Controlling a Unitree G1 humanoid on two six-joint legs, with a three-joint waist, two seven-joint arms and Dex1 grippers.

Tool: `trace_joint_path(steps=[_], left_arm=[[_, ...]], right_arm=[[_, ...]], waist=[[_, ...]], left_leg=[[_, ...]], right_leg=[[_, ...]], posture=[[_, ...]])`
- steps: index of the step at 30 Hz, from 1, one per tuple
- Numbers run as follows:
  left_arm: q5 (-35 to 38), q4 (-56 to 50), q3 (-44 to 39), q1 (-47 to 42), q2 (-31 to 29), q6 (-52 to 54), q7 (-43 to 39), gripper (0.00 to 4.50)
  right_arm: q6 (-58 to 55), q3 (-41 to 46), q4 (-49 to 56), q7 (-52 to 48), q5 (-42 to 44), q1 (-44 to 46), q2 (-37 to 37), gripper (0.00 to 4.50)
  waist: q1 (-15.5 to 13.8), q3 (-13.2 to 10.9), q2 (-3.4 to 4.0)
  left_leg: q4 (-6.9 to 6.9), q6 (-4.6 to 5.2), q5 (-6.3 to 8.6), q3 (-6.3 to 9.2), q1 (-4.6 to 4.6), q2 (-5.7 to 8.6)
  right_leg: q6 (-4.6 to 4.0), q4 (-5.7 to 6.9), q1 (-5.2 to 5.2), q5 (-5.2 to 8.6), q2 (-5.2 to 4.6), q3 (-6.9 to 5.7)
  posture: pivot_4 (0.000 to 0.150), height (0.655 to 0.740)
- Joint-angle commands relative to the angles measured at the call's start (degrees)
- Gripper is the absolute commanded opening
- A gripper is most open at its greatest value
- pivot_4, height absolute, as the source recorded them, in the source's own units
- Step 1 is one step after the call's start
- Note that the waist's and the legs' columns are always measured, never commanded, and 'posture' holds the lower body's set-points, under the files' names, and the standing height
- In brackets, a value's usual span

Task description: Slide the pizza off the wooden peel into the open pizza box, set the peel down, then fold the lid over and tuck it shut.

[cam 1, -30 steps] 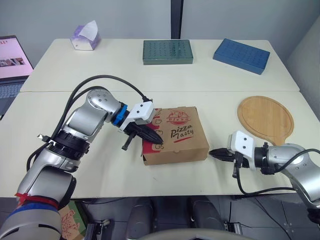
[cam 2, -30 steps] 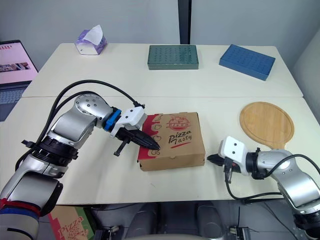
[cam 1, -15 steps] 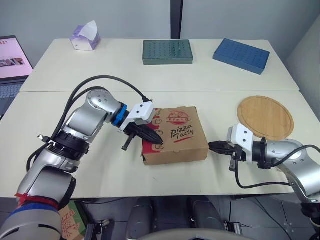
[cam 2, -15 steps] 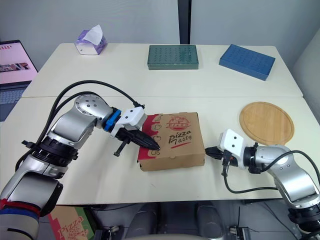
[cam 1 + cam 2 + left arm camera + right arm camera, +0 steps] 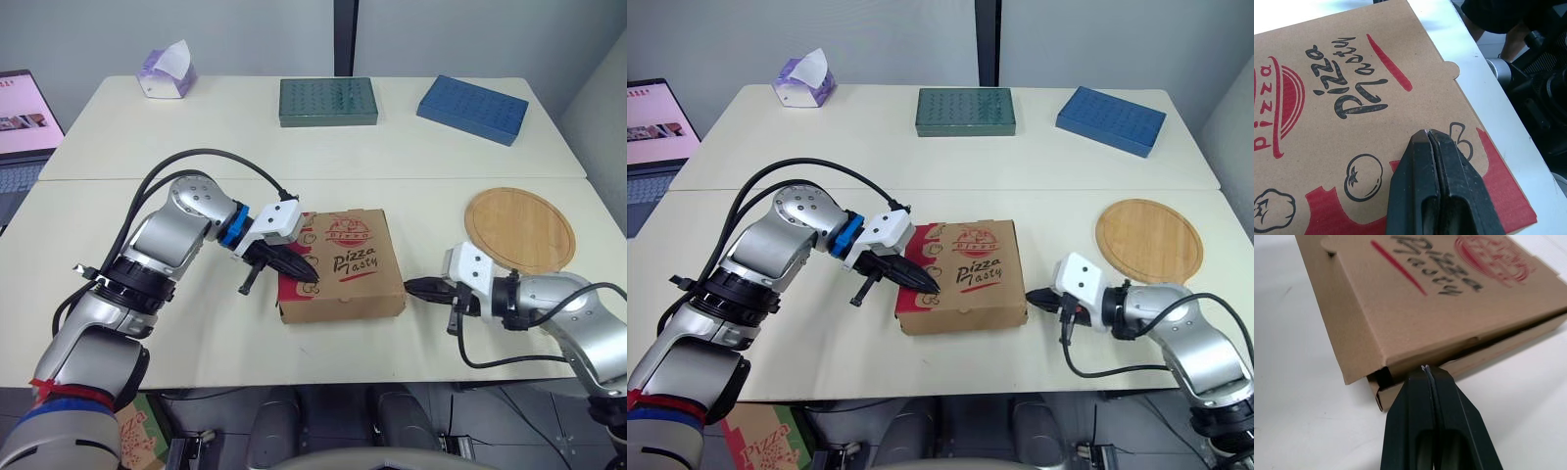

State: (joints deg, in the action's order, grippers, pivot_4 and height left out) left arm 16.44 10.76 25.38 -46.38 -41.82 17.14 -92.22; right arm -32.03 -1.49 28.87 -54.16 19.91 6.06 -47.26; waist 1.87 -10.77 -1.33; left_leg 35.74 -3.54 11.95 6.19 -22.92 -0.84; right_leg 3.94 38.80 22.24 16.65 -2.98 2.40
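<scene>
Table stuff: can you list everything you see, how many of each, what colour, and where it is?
table: two, cream, pushed together
pizza box: one, brown with red print, lid down, middle of the near table
wooden peel: one, light brown, round, bare, right of the pizza box
green box: one, dark green, flat, far table, middle
blue box: one, blue, flat, far table, right
tissue box: one, purple with a white tissue, far table, left corner
laptop: one, pink screen, at the left edge
left hand: one, black, shut, tips on the pizza box lid's near left corner
right hand: one, black, shut, tips at the pizza box's right side
</scene>
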Motion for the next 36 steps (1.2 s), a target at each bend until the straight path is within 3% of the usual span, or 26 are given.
trace_joint_path(steps=[1, 7, 12, 20, 36], left_arm=[[-0.30, -0.42, -0.73, -0.07, -0.42, 0.35, -0.28, 0.00], [0.35, 0.05, -0.61, -0.73, -0.78, 0.45, -0.28, 0.00], [0.58, 0.28, -0.46, -0.99, -0.76, 0.45, -0.28, 0.00], [1.20, -0.19, -0.18, -0.95, -1.12, 0.77, -0.28, 0.00], [3.27, -0.60, 0.22, -1.80, -2.31, 1.92, -0.28, 0.00]], right_arm=[[-1.49, 5.48, 4.34, -0.44, 3.63, 0.05, -2.12, 0.88], [-3.71, 5.43, 10.80, 0.64, 6.15, 0.63, -3.14, 2.90], [1.72, -2.77, 11.04, 3.46, -2.68, 1.54, -2.71, 4.48], [5.88, -7.45, 6.83, 5.36, -8.85, 4.86, -0.46, 4.48], [5.73, -5.92, 5.86, 4.93, -9.09, 7.71, 1.07, 4.48]], waist=[[0.03, 0.00, 0.00], [0.00, 0.00, 0.00], [0.02, 0.00, 0.00], [0.01, 0.00, 0.00], [0.14, -0.01, 0.01]], left_leg=[[0.00, 0.00, 0.00, 0.00, 0.00, 0.00], [0.00, 0.00, 0.00, 0.00, -0.01, 0.00], [0.00, 0.00, 0.00, 0.00, -0.01, 0.00], [-0.01, 0.00, 0.00, -0.01, -0.02, 0.00], [-0.01, 0.00, 0.00, 0.00, 0.00, 0.00]], right_leg=[[0.00, 0.00, 0.00, 0.00, 0.00, 0.00], [0.00, -0.01, 0.00, 0.00, 0.00, 0.00], [0.00, -0.02, 0.01, 0.00, 0.00, 0.00], [0.00, -0.05, 0.02, 0.00, -0.01, 0.00], [0.00, -0.01, 0.03, 0.00, 0.00, 0.00]], posture=[[0.150, 0.7279], [0.150, 0.7279], [0.150, 0.7279], [0.150, 0.7279], [0.150, 0.7279]])
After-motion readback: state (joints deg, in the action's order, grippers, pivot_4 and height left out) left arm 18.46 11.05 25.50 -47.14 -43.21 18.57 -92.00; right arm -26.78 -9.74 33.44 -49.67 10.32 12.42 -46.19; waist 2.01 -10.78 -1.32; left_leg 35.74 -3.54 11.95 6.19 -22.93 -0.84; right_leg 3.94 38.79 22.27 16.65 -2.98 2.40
